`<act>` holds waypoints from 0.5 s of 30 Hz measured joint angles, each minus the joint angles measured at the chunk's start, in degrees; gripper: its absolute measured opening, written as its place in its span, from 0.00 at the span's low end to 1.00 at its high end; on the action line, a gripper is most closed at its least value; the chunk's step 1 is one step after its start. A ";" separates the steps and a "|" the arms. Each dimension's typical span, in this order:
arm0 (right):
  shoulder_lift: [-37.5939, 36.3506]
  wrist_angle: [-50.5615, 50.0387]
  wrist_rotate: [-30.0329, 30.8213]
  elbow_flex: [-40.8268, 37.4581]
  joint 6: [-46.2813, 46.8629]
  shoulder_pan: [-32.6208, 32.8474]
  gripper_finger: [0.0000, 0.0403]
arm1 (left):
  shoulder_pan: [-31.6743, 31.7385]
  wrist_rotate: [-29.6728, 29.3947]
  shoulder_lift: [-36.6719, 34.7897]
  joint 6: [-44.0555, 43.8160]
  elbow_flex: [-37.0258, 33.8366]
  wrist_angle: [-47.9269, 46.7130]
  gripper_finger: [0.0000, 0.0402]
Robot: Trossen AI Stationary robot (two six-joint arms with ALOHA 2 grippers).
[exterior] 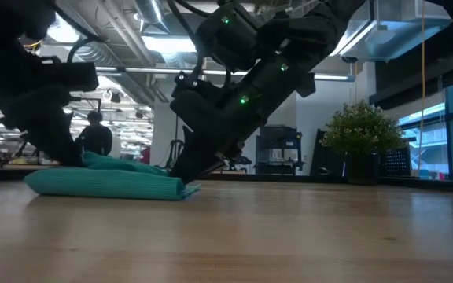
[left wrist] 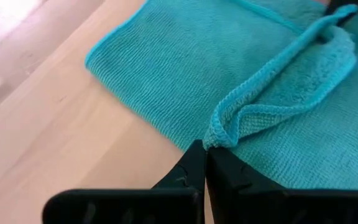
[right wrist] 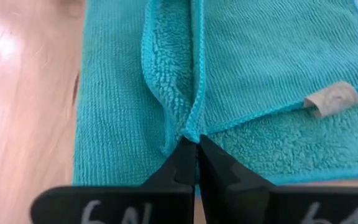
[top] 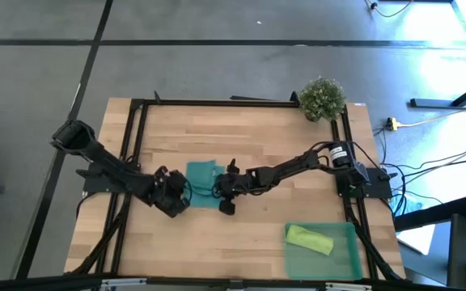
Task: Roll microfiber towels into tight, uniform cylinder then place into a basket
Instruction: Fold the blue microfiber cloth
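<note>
The teal towel (top: 202,179) lies mostly flat on the wooden table's middle; it also shows in the low view (exterior: 108,182). My left gripper (top: 181,196) is shut on the towel at its left side, and my right gripper (top: 226,194) is shut on it at its right side. A raised ridge of hemmed edge (left wrist: 278,62) runs between the two grippers. The lime green towel (top: 308,239) lies rolled up inside the translucent green basket (top: 348,260) at the table's near right corner. My left gripper pinches a puckered bit of the teal towel's hemmed edge (left wrist: 219,132) between its two fingertips, slanting down from the table's left. The edge stands a little raised there; the rest of the towel lies on the table. My right gripper pinches the towel's hemmed edge (right wrist: 190,129) between its two fingertips, where a folded-over flap meets the layer below. It slants down from the table's right. The cloth stays on the table, with a low ridge (right wrist: 169,68) running away from the fingers.
A small bushy plant (top: 322,97) stands at the table's far right corner. A black frame (top: 217,103) runs along the table's edges. Bare wood lies on the towel's near and far sides. A pale label (right wrist: 331,99) sits on the towel's edge.
</note>
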 joint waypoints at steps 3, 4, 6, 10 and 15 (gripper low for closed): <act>0.02 0.14 0.02 0.00 -0.05 0.00 0.02 | 1.28 -0.20 0.00 1.21 -1.92 3.15 0.00; 0.02 0.07 0.02 0.00 0.31 0.01 0.02 | 1.56 -0.19 0.00 1.67 -2.63 4.62 0.00; 0.02 -0.02 -0.11 0.00 1.76 -0.04 0.02 | 2.13 0.09 0.00 2.66 -3.95 7.27 0.00; 0.02 0.00 -2.27 0.00 2.74 -0.44 0.04 | 2.76 0.41 0.00 3.22 -5.20 9.28 0.00; 0.00 -0.50 -2.86 -0.11 1.97 -0.99 0.13 | 2.93 1.64 0.02 4.33 -5.40 9.00 0.00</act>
